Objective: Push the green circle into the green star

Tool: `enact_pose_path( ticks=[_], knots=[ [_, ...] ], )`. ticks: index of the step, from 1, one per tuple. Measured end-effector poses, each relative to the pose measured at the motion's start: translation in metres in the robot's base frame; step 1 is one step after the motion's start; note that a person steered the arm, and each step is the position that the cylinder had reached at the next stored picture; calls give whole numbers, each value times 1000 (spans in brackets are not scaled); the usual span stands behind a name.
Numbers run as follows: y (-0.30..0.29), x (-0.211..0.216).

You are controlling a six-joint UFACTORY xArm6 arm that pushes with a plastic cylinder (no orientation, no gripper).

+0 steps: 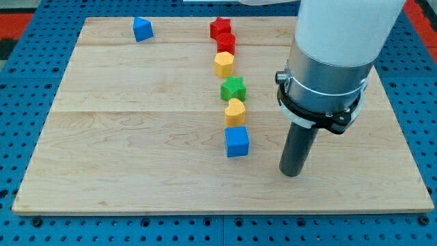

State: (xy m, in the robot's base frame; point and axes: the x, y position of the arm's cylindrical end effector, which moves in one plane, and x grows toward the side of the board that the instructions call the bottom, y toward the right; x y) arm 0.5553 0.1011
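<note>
The green star (233, 88) sits in the middle of a column of blocks near the board's centre. No green circle shows in this view; the arm's wide body (334, 61) hides part of the board at the view's right. My tip (291, 173) rests on the board toward the view's lower right. It is to the right of the blue cube (237, 141) and stands apart from every block, well below and to the right of the green star.
The column runs from the top down: red star (220, 27), red block (226, 43), yellow hexagon (224, 63), the green star, yellow heart (235, 111), the blue cube. A small blue block (142, 29) lies at the top left. The wooden board (136, 157) lies on a blue perforated table.
</note>
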Motion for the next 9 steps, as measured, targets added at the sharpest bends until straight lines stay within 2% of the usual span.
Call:
enact_pose_path(
  ticks=[2,4,5,6,7,9],
  knots=[
    [32,-13],
    [71,-174],
    [141,-247],
    [182,-325],
    [160,-343],
    [36,-292]
  ],
)
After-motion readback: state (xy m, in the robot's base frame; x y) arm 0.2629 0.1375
